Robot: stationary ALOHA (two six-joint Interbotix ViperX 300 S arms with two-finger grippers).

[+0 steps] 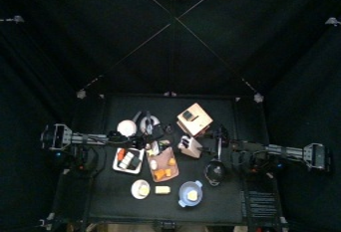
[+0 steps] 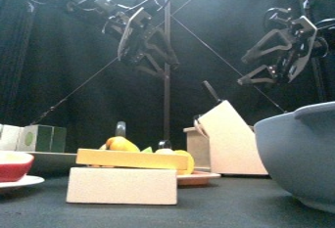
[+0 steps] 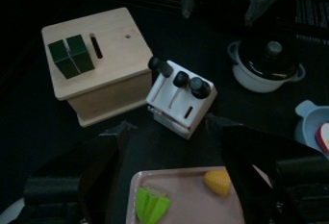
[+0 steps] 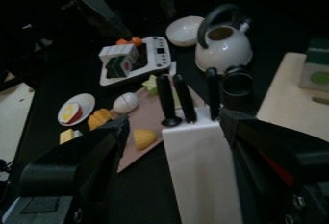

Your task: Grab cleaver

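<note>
Both arms are raised above the surface, neither touching anything.

Left gripper: jaws spread wide, empty. It hangs high over the middle of the clutter. In its wrist view the jaws frame a pink plate carrying a yellow piece and a green piece.

Right gripper: jaws also spread wide, empty, hanging above the knife block.

Cleaver: cannot be picked out as a separate item. The knife block, pale wood, stands right of centre on the surface, with several black handles sticking up from its top, side by side. Which of them belongs to the cleaver cannot be told; the blades are hidden in the block. In the left wrist view the same block shows three round black handle ends.

Beside the block stands a wooden box with a green block resting on its top.

Other items:
- white kettle with black handle, past the block
- small tray of food pieces next to a white plate
- white pot with black lid
- blue-grey bowl at the front right
- pale rectangular block at the front edge, a yellow slab lying on top of it
</note>
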